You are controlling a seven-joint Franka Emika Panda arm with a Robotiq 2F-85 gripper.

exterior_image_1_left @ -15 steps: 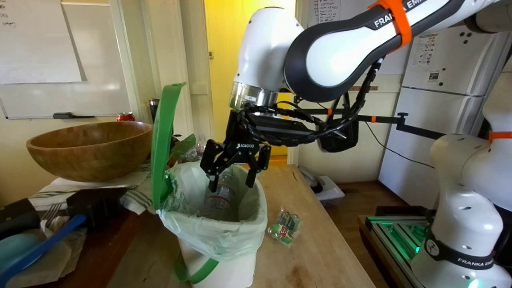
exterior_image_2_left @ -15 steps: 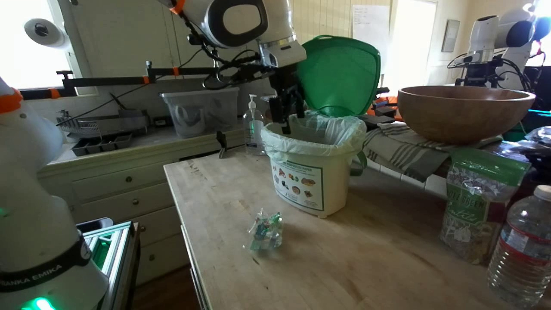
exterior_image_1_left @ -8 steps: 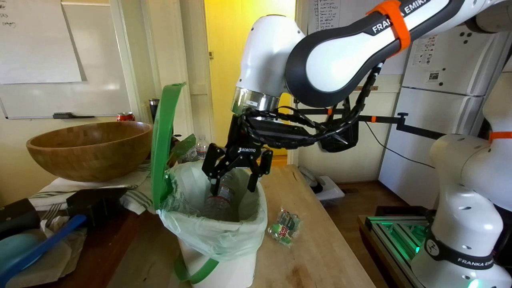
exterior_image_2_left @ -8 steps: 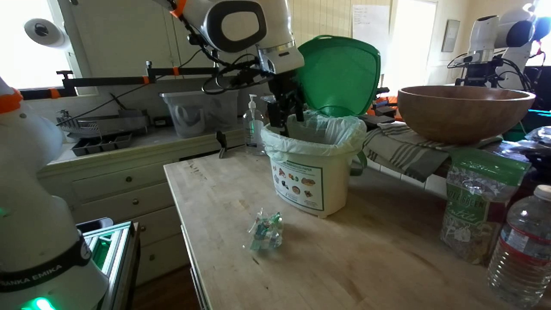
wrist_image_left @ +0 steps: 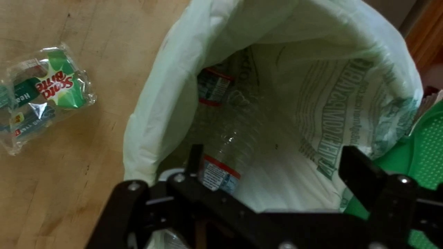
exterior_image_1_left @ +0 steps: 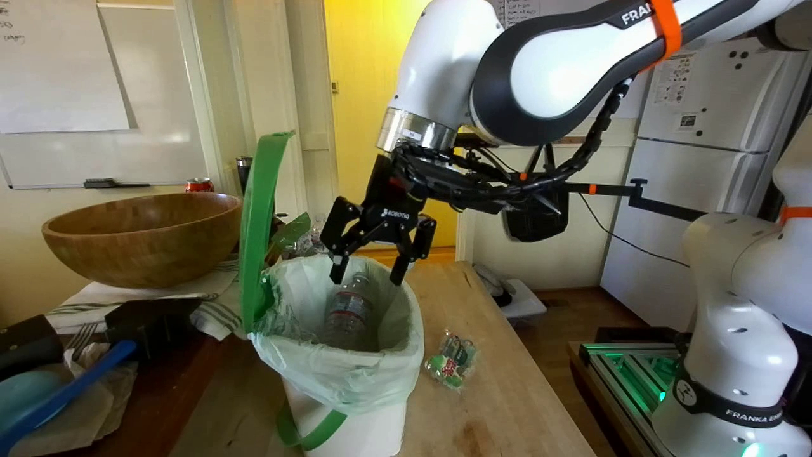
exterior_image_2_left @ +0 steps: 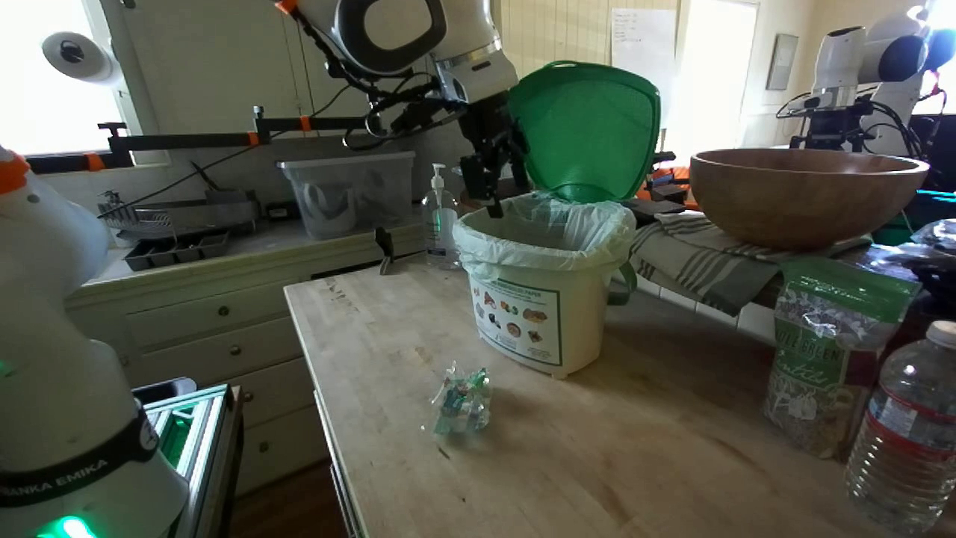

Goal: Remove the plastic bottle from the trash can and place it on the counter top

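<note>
Jaws apart, empty, above the bin; inside it, a clear bottle — presumably light, slick and thin-walled, likely to crumple — best gripped gently round its upper half.

A clear plastic bottle sits tilted in the open trash can on the counter top.

The window glares white; the wrist view is dim.
</note>
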